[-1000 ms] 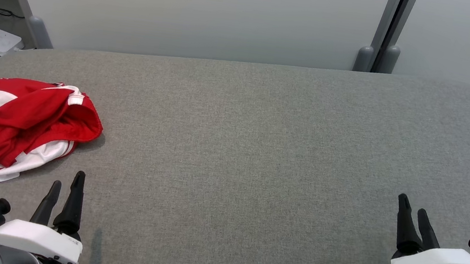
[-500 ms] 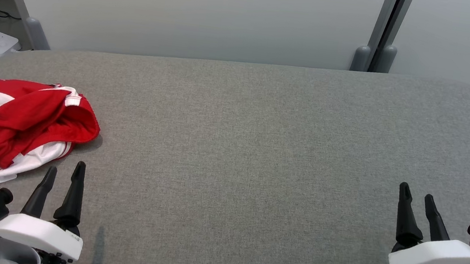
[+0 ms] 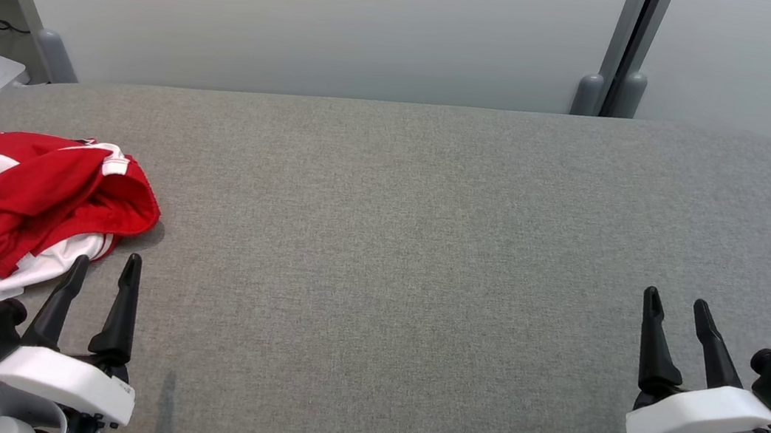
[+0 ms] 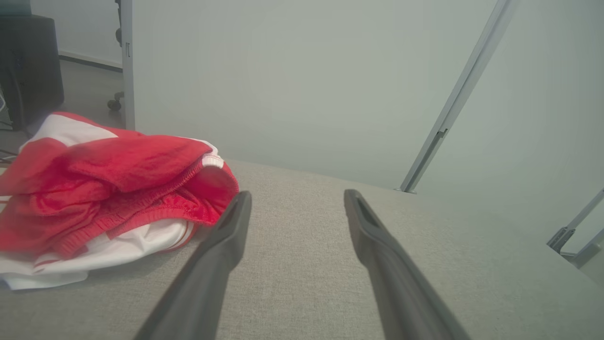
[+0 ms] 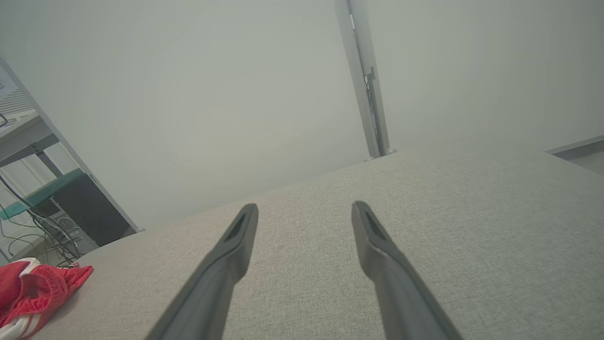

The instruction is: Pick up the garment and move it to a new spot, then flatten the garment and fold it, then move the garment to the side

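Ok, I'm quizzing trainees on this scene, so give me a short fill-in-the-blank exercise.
1. The crumpled garment is red and ____.
2. It lies on the table, toward the robot's ____ side.
3. The left gripper and right gripper both stand ____, holding nothing.
Missing words: white; left; open.

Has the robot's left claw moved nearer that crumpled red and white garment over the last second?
Not clearly. The left gripper has moved mainly up over the grey table rather than toward the red and white garment, which lies still; jaws open.
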Robot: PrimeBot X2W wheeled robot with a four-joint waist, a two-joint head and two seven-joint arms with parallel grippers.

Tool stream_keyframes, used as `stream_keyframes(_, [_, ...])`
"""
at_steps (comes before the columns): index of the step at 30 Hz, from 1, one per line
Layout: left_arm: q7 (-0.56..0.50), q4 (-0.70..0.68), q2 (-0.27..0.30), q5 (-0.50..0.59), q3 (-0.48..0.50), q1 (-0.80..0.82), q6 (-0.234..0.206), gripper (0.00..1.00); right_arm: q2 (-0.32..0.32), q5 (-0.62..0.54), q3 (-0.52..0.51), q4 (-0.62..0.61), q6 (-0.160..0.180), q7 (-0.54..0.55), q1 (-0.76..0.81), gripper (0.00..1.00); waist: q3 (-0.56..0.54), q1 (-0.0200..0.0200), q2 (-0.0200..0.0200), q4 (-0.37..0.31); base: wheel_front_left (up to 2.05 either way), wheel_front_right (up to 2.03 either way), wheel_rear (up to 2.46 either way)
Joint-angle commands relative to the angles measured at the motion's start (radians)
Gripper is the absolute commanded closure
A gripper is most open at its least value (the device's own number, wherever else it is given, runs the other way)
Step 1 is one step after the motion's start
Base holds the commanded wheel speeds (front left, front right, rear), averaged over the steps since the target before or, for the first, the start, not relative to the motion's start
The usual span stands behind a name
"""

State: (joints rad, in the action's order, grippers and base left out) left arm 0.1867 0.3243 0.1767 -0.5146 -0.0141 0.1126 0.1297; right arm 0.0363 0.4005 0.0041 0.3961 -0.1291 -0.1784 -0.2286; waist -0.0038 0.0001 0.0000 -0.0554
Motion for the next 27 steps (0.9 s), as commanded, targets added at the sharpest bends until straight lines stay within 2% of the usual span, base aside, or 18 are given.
stream_keyframes(1, [0.012, -0.028, 0.031, 0.031, 0.028, 0.064, 0.001, 0.00, 0.009, -0.032, 0.022, -0.032, -0.001, -0.021, -0.041, 0.00, 0.000, -0.0001, 0.0000, -0.001, 0.00, 0.00, 0.00])
stream_keyframes(22, [0.074, 0.035, 0.034, 0.286, 0.093, 0.059, 0.001, 0.00, 0.014, -0.279, 0.014, -0.035, -0.002, -0.082, -0.014, 0.00, -0.003, -0.0001, 0.0000, -0.018, 0.00, 0.00, 0.00])
stream_keyframes(27, [0.075, 0.045, 0.031, 0.289, 0.098, 0.051, 0.001, 0.00, 0.014, -0.277, 0.007, 0.007, -0.002, -0.083, -0.009, 0.00, -0.004, -0.0001, 0.0000, -0.017, 0.00, 0.00, 0.00])
